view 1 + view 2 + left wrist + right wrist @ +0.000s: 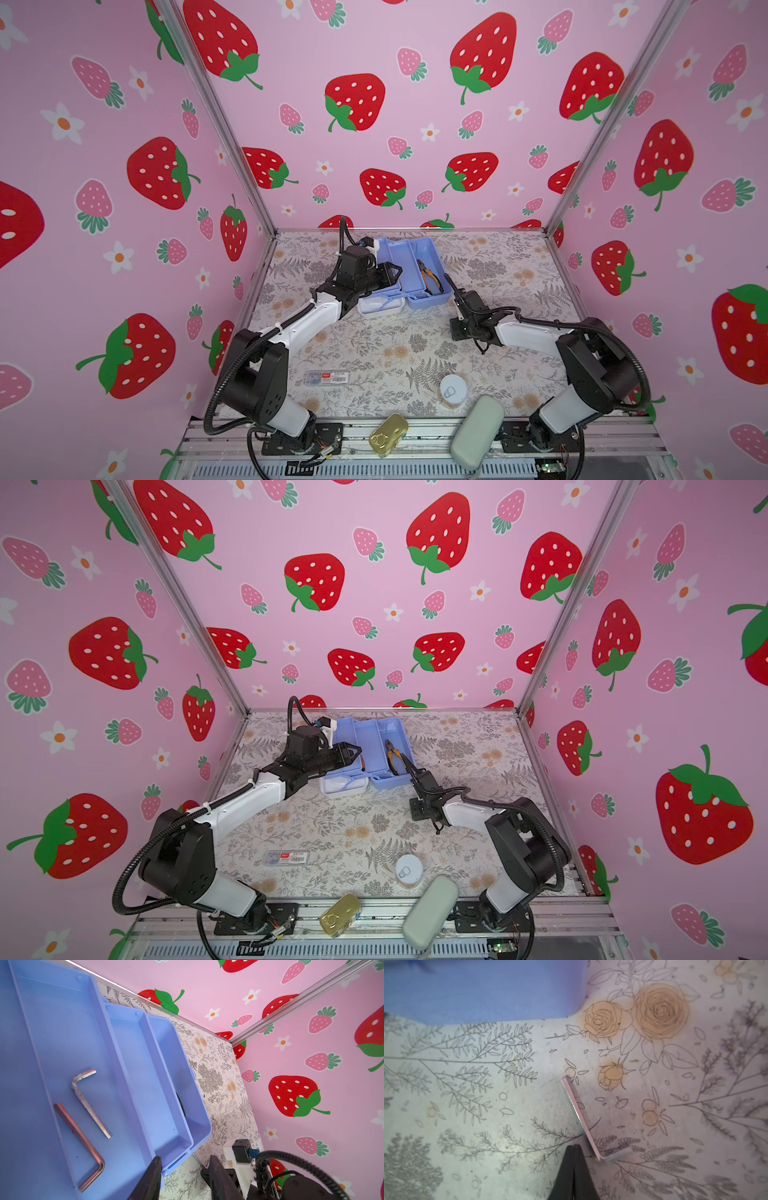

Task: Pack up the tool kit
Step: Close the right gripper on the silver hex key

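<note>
While the tool kit (399, 249) stands open at the far middle of the table (374, 345), its blue trays stepped out sideways and its white lid (380, 308) lying at its near end, we see pliers (430, 279) in the deep base. In the left wrist view, a silver key (91, 1109) and a darker key (80, 1134) lie side by side in one tray.

We find the left pincer (185, 1157) at that tray's end with its jaws partly apart. The tray's corner sits between them. One finger overlaps the rim and the other stands clear over the table, so nothing is clamped.

We see the right pincer (575, 1146) just off the kit's near right corner, low over the table. Its jaws are pressed together and hold nothing. Its tip is just beside a loose key (580, 1118) lying flat on the table.

Near the front edge we see a clear case (327, 378), a can (453, 390), a tin (388, 434) and a grey-green case (477, 432), all well apart from the kit.
</note>
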Controlling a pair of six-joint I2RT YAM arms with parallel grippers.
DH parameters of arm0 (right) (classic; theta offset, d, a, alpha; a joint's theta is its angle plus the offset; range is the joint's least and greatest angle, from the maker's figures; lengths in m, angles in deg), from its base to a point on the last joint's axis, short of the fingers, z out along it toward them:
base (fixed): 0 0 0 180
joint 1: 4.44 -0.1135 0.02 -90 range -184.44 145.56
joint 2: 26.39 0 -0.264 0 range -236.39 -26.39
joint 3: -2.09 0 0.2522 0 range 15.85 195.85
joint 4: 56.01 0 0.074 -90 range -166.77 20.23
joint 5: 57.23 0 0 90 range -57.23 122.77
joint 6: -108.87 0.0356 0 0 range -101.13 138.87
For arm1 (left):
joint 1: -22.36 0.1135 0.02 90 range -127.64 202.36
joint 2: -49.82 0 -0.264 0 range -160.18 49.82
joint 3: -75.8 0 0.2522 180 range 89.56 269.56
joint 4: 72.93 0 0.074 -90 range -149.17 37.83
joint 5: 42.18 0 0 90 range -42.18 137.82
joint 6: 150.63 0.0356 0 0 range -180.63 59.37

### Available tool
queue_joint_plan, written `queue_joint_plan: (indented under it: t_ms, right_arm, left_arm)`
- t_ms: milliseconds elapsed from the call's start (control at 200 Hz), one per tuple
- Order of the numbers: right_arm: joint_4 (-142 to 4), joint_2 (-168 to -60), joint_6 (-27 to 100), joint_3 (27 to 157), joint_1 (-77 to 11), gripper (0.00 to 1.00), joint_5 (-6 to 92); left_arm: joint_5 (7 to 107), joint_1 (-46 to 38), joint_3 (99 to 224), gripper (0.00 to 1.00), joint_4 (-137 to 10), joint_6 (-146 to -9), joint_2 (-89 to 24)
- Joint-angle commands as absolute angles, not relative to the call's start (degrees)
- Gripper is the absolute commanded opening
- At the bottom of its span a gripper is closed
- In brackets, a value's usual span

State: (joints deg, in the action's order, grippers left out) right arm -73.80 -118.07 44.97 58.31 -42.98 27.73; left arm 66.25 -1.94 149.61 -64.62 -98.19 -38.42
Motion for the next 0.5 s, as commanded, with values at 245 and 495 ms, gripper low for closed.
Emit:
queue_joint_plan:
  t_ms: [245,495]
  right_arm:
    - [-74.0,-111.3,46.4,60.2,-41.2,0.00,34.1]
    - [-75.2,-103.6,47.2,61.7,-39.2,0.00,37.6]
  left_arm:
    - [65.5,-2.9,151.2,0.41,-62.2,-96.4,-37.7]
    - [64.2,-2.9,149.2,0.41,-58.9,-95.1,-34.5]
